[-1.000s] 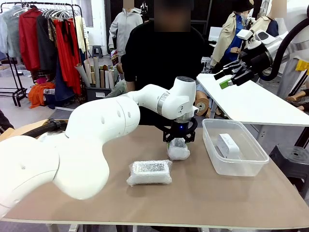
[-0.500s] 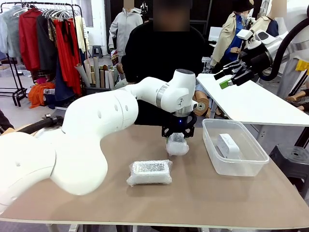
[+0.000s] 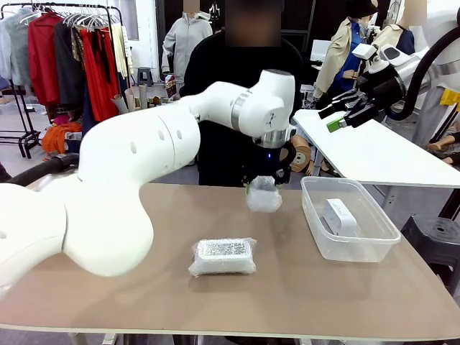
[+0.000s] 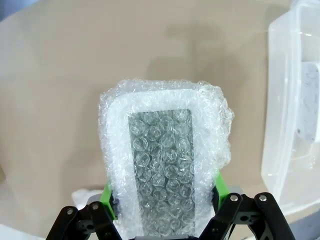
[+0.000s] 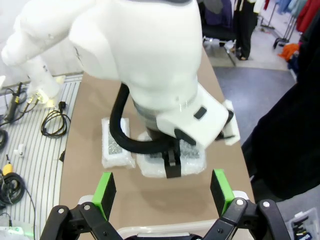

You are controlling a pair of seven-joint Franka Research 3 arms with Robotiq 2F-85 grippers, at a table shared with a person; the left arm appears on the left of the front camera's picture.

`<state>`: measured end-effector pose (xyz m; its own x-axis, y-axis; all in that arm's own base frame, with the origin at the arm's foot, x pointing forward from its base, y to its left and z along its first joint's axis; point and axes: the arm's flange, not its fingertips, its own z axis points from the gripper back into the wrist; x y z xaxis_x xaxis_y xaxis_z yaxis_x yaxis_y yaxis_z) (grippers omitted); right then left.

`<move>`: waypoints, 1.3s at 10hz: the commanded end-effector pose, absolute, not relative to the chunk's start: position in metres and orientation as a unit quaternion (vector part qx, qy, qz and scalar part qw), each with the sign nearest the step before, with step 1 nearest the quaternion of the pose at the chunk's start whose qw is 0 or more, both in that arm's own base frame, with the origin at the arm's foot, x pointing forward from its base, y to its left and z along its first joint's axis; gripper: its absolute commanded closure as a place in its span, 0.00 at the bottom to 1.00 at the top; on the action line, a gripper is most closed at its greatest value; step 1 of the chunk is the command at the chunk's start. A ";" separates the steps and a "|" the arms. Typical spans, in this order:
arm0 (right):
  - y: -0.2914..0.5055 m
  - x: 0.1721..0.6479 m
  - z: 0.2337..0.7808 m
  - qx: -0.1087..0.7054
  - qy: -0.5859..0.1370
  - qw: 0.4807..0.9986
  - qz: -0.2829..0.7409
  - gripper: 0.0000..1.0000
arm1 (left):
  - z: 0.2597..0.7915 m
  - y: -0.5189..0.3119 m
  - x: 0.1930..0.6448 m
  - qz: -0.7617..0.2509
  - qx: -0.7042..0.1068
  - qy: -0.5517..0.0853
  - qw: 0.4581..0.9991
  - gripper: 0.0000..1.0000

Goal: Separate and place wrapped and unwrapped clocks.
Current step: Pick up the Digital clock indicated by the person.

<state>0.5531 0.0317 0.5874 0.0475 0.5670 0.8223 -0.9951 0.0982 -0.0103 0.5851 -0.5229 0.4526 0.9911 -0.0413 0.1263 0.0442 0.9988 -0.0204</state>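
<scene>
Left gripper (image 3: 264, 184): closed on the small wrapped clock (image 3: 264, 198), green pads pressed into the wrap on its two long sides.
Right gripper (image 3: 332, 117): jaws wide apart, holding nothing, upper right of the front view.
Held item, location: clear of the table (image 3: 129, 287), centre of the front view, just left of the clear bin (image 3: 310, 208).
Other items: long wrapped clock (image 3: 223, 256) lies flat on the table at lower centre. Bare clock (image 3: 339, 215) lies in the bin.
Risk, slip: the wrap is soft and only the long sides are pinched, so the bundle could probably slide or rotate in the pads under a quick move.
Risk, collision: the bundle juts out past the fingers and could clip the bin's wall if carried right at this height.
Risk, sorting: released over the bin, it would mix with the bare clock.
Held item, axis: in the left wrist view the long axis lies about level, square to the fingers, display face toward the camera. The front view is too foreshortened to confirm any tilt.
Long wrapped clock, axis: left to right across the front view.
</scene>
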 end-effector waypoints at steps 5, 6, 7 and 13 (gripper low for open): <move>0.031 0.552 0.588 0.305 -0.351 0.651 0.600 0.00 | 0.541 -0.479 0.548 -0.023 0.009 -0.088 0.996 1.00; 0.031 0.552 0.588 0.305 -0.351 0.651 0.600 0.00 | 0.555 -0.478 0.542 -0.031 0.012 -0.092 0.995 1.00; 0.031 0.552 0.588 0.305 -0.351 0.651 0.600 0.00 | 0.568 -0.479 0.535 -0.033 0.014 -0.101 0.994 1.00; 0.031 0.552 0.588 0.305 -0.351 0.651 0.600 0.00 | 0.644 -0.467 0.511 -0.029 0.018 -0.142 0.989 1.00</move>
